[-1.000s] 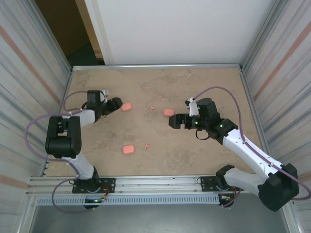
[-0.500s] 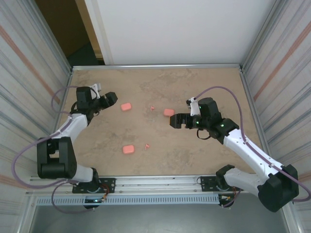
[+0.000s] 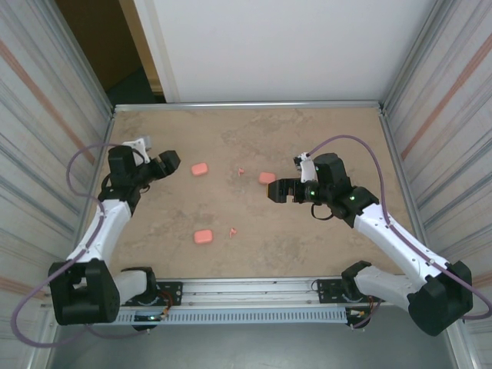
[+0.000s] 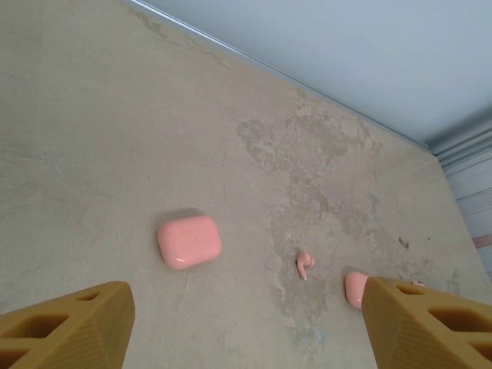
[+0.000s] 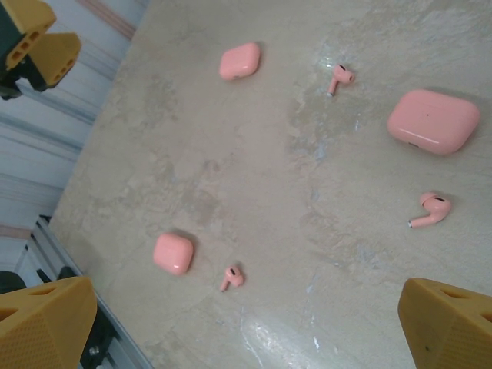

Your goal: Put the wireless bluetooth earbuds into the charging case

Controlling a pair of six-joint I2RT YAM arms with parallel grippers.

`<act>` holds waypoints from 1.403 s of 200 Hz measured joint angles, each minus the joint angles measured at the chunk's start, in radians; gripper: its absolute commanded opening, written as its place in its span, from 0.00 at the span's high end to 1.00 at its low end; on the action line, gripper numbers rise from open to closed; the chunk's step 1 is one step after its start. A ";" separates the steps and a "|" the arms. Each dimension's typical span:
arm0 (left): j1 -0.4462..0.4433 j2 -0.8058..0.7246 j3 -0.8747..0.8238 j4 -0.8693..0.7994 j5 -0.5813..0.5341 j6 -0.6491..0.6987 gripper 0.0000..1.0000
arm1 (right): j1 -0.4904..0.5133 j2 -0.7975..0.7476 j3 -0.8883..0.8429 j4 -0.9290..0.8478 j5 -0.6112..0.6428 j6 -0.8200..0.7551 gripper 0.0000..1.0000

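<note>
Three closed pink charging cases lie on the table: a far-left case [image 3: 200, 169] [image 4: 189, 241] [image 5: 240, 61], a middle case [image 3: 267, 177] [image 5: 433, 121] and a near case [image 3: 203, 236] [image 5: 172, 254]. Tiny pink earbuds lie loose: one [image 3: 241, 171] [image 4: 305, 264] [image 5: 339, 77] between the two far cases, one [image 3: 233, 230] [image 5: 231, 277] beside the near case, one [image 5: 430, 209] close to the middle case. My left gripper [image 3: 165, 163] [image 4: 246, 338] hangs open and empty, left of the far-left case. My right gripper [image 3: 278, 191] [image 5: 246, 330] is open and empty, just short of the middle case.
Metal walls [image 3: 92, 131] fence the table on the left and right, and a rail [image 3: 246, 292] runs along the near edge. A second case's edge [image 4: 355, 288] peeks out beside my left gripper's right finger [image 4: 430, 323].
The left arm has drawn back to the left, away from the far-left case, and its jaws have spread wider. The right arm has barely moved.
</note>
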 measured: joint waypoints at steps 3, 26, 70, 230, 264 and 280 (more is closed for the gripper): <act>0.000 -0.010 -0.002 -0.005 0.000 0.000 0.21 | 0.000 0.000 0.000 0.000 0.000 -0.002 0.01; 0.000 -0.085 -0.014 -0.043 -0.006 0.001 0.19 | 0.001 -0.010 0.000 0.002 0.001 -0.013 0.01; 0.006 -0.225 -0.017 -0.124 -0.063 0.032 0.16 | 0.013 -0.019 0.000 0.008 0.019 -0.027 0.01; 0.006 -0.546 -0.076 -0.320 -0.236 0.165 0.09 | 0.218 0.083 0.014 0.169 0.068 -0.374 0.01; 0.006 -0.549 -0.080 -0.337 -0.248 0.183 0.09 | 0.251 0.151 0.034 0.225 0.038 -0.478 0.01; 0.006 -0.549 -0.081 -0.340 -0.255 0.191 0.08 | 0.265 0.190 0.050 0.239 0.022 -0.519 0.01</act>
